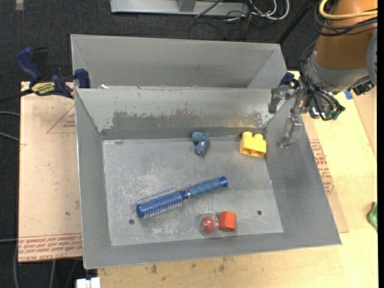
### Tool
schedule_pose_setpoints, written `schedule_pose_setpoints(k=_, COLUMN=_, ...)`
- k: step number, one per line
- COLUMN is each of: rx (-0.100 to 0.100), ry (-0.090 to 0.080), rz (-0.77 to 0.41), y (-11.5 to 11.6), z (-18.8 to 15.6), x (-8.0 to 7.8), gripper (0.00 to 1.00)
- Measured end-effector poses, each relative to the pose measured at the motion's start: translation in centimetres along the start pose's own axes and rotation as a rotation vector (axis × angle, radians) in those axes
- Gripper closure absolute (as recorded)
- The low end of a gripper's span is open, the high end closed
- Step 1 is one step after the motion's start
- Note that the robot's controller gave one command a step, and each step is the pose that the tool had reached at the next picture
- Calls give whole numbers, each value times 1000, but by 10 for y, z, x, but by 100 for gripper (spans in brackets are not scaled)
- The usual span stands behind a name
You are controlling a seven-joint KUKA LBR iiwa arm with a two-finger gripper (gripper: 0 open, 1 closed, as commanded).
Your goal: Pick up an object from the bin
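Down at the front, a red round thing and an orange block sit side by side, touching; the gripper hangs up at the back right with nothing in it.
Behind those two, a blue brush lies slanted on the floor of the grey bin, with its bristle end to the left and its handle pointing up to the right. Farther back, near the back wall, sits a small blue thing. To its right, by the back right corner of the floor, sits a yellow block. The gripper is over the bin's sloped right wall, just beside the yellow block and a little to its right. Its two fingers are spread apart and nothing is between them. The yellow block is the thing closest to it. The brush and the two things at the front are well apart from it.
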State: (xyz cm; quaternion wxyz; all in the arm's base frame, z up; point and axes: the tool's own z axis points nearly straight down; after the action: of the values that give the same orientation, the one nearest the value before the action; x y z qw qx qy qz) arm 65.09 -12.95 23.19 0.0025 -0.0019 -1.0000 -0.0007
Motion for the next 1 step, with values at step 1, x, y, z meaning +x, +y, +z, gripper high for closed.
schedule_pose_setpoints(k=1, rx=-1, ry=-1, rz=-82, y=16, z=52, x=30, gripper=0)
